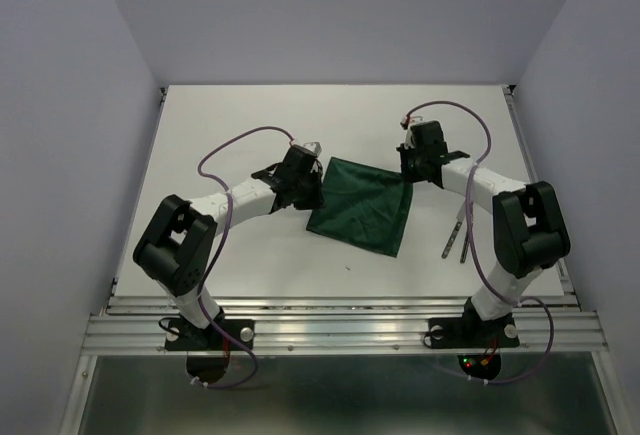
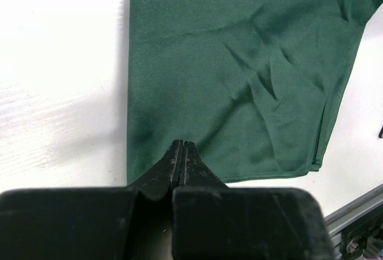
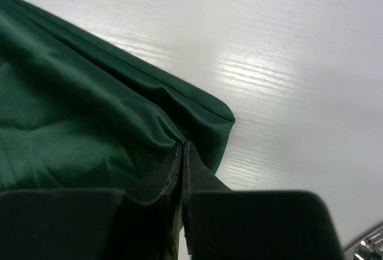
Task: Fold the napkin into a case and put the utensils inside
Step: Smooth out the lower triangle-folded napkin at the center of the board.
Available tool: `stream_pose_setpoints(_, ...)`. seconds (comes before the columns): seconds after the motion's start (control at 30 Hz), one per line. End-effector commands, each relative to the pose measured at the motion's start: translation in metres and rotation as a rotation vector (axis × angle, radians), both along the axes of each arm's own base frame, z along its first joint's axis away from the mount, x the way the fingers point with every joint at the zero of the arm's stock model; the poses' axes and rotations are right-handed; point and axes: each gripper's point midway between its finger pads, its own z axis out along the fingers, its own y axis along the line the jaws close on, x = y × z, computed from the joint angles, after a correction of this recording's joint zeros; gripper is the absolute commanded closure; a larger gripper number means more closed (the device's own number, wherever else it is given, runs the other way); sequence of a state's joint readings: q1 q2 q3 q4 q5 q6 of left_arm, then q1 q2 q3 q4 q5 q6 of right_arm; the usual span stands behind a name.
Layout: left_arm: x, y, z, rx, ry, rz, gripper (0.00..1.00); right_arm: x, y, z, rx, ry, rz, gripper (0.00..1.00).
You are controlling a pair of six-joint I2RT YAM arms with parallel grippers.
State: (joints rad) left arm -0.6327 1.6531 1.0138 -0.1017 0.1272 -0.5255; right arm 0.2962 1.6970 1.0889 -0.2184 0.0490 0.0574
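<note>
The closed left claw (image 2: pixel 181 150) is over the napkin's left edge, and the closed right claw (image 3: pixel 181 151) is at its upper right corner. Bare tabletop (image 1: pixel 350 120) is left above, and the utensils (image 1: pixel 456 233) lie at lower right.

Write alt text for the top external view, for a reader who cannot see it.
Two robot arms reach over a dark green napkin on a white table, left gripper at its left edge, right gripper at its right. Two slim utensils lie beside the right arm, off the cloth.
</note>
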Motion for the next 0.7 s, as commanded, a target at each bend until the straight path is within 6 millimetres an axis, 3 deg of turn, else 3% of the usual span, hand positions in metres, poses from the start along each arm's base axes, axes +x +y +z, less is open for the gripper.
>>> stream_pose_setpoints(0.0,0.0,0.001,0.0,0.002,-0.01,-0.016,1.0,0.027,-0.015,0.005,-0.083,-0.083,-0.106,0.86)
stream_pose_setpoints(0.03,0.0,0.002,-0.001,0.003,-0.01,-0.014,1.0,0.031,-0.016,0.006,-0.085,-0.097,-0.117,0.82)
stream_pose_setpoints(0.1,-0.001,0.001,-0.002,0.003,-0.006,-0.017,1.0,0.033,-0.019,0.011,-0.085,-0.117,-0.147,0.64)
stream_pose_setpoints(0.2,-0.002,0.0,-0.002,-0.007,-0.003,-0.022,1.0,0.033,-0.021,0.032,-0.049,-0.181,-0.187,0.49)
stream_pose_setpoints(0.33,-0.008,0.002,-0.007,-0.003,0.014,-0.019,1.0,0.026,-0.013,0.051,0.037,-0.213,-0.186,0.49)
stream_pose_setpoints(0.37,-0.008,0.003,-0.008,-0.002,0.018,-0.017,1.0,0.023,-0.011,0.053,0.054,-0.208,-0.18,0.5)
stream_pose_setpoints(0.43,-0.012,0.007,-0.013,0.011,0.032,-0.005,1.0,0.016,-0.002,0.053,0.113,-0.187,-0.168,0.64)
stream_pose_setpoints(0.5,-0.014,0.01,-0.015,0.016,0.039,0.01,1.0,0.01,0.007,0.05,0.168,-0.159,-0.157,0.8)
stream_pose_setpoints(0.53,-0.016,0.012,-0.016,0.015,0.042,0.014,1.0,0.007,0.009,0.046,0.184,-0.143,-0.156,0.92)
stream_pose_setpoints(0.6,-0.018,0.013,-0.017,0.013,0.041,0.021,1.0,0.002,0.015,0.037,0.223,-0.109,-0.156,0.99)
stream_pose_setpoints(0.67,-0.019,0.017,-0.023,0.03,0.047,0.031,1.0,0.0,0.018,0.028,0.236,-0.081,-0.159,0.99)
